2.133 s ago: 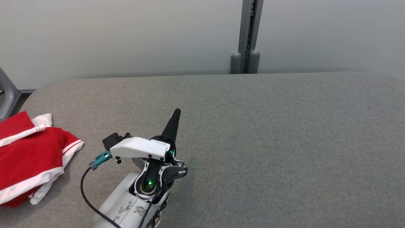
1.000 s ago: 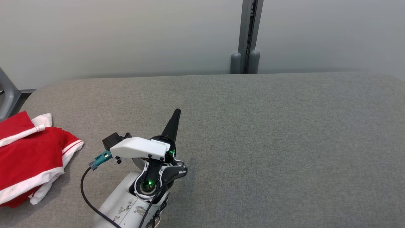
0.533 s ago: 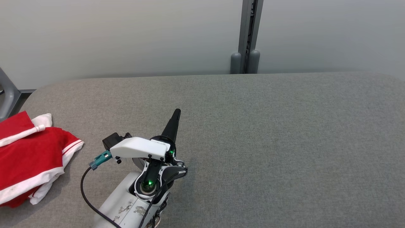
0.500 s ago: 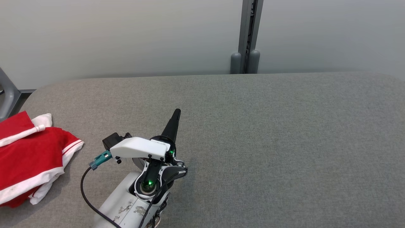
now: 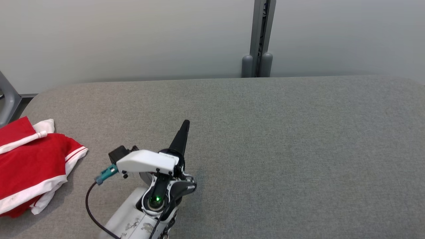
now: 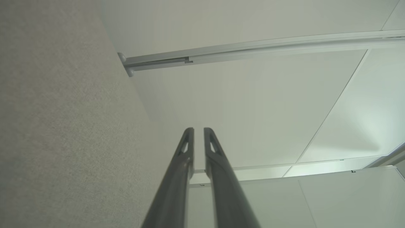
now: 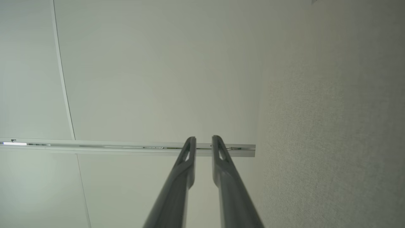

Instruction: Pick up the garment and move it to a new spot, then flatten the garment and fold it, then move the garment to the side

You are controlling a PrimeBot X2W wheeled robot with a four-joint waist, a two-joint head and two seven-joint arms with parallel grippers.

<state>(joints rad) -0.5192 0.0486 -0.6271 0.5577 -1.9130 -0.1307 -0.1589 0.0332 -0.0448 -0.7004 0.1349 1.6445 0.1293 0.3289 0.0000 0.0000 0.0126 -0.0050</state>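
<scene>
left end effector is narrow, fingers together and empty, pointing up the grey fabric-covered surface. it's well apart from the bunched red and white fabric garment at the surface's left edge. right end effector is also pinched narrow, holding nothing. both are just starting to move, clear of the garment, either before the first pick or after setting it aside; can't tell.

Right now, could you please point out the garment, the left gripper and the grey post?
garment (image 5: 30, 162): head view, on its red cloth.
left gripper (image 6: 198, 130): left wrist view, between its shut fingers' tips.
grey post (image 5: 256, 33): head view, on its left face.
</scene>
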